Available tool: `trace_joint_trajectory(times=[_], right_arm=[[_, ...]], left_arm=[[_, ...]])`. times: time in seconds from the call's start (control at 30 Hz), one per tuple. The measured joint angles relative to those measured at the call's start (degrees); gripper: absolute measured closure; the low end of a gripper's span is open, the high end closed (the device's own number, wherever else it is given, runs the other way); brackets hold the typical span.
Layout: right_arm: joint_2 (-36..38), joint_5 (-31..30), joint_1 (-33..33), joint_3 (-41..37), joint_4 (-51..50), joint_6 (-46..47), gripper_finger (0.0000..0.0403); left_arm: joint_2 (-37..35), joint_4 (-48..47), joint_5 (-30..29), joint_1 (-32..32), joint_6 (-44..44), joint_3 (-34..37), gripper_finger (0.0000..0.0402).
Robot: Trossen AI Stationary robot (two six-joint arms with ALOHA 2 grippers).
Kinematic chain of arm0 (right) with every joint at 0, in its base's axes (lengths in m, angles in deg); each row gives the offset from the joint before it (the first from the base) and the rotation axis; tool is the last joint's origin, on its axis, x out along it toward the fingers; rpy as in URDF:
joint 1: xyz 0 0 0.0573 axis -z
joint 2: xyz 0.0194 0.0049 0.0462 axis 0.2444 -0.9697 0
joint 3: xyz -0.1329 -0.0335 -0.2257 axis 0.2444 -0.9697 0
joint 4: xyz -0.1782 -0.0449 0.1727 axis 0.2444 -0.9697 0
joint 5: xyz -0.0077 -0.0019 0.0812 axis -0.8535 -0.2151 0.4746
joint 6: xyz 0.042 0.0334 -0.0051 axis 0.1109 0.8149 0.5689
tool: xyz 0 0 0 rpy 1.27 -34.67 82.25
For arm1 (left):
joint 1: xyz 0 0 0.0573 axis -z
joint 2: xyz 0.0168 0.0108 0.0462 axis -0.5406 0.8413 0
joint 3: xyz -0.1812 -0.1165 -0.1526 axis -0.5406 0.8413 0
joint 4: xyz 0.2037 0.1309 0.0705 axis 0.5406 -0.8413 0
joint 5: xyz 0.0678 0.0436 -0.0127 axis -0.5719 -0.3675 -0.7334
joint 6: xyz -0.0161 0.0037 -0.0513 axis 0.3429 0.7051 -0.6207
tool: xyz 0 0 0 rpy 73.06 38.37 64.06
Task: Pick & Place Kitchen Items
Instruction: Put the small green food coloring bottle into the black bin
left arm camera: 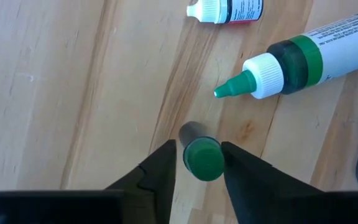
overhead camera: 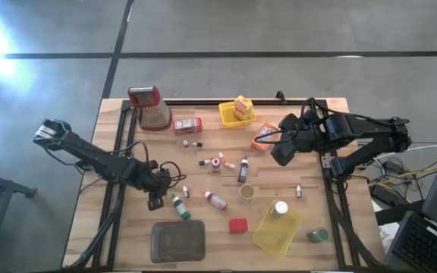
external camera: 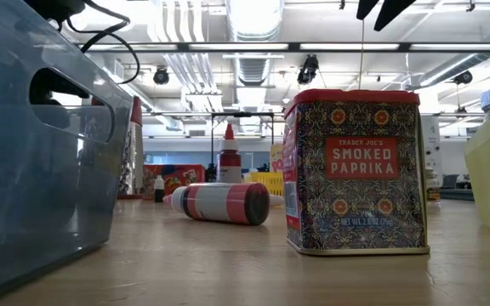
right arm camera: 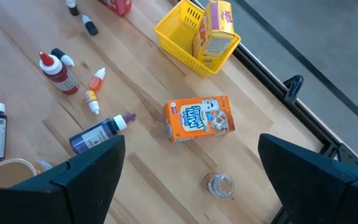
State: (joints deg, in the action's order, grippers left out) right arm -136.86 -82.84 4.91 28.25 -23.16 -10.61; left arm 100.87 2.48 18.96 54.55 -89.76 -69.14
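— Where is your left pincer (left arm camera: 197, 171)?

— Low over the worktop (left arm camera: 55, 74), near its front left part. Its two fingers (left arm camera: 160, 177) stand on either side of a tiny green-capped bottle (left arm camera: 202, 158) that is upright on the wood. The pincer is closing: I see a sliver of gap on one side of the cap, so nothing is grasped.

— And just past it?

— A larger green bottle (left arm camera: 303, 59) lies on its side, its pointed green tip near the tiny one but apart from it. Beyond that lies a white-capped bottle with a red label (left arm camera: 225, 9).

— Your right pincer (right arm camera: 191, 163)?

— Spread wide and empty, hanging above the back right part of the worktop. Under it is a little jar (right arm camera: 220, 184), then an orange box (right arm camera: 199, 118) lying flat. A dark blue bottle (right arm camera: 98, 134) lies to one side. Farther off a yellow basket (right arm camera: 179, 37) holds a yellow box (right arm camera: 215, 28).
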Motion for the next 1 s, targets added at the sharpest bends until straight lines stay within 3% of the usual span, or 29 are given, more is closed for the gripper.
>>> trace_joint_trajectory(times=[0.43, 0.8, 1.0], right_arm=[[0.0, 0.0, 0.0, 0.0, 0.0, 0.0, 0.0039], [0.0, 0.0, 0.0, 0.0, 0.0, 0.0, 0.0045], [0.0, 0.0, 0.0, 0.0, 0.0, 0.0, 0.0060]], left_arm=[[0.0, 0.4, 0.0, 0.0, 0.1, 0.0, 0.0304], [0.0, 0.7, 0.7, 0.0, 0.2, -0.1, 0.0308], [-0.1, -0.2, 3.1, 0.0, 2.6, -4.5, 0.0309]])
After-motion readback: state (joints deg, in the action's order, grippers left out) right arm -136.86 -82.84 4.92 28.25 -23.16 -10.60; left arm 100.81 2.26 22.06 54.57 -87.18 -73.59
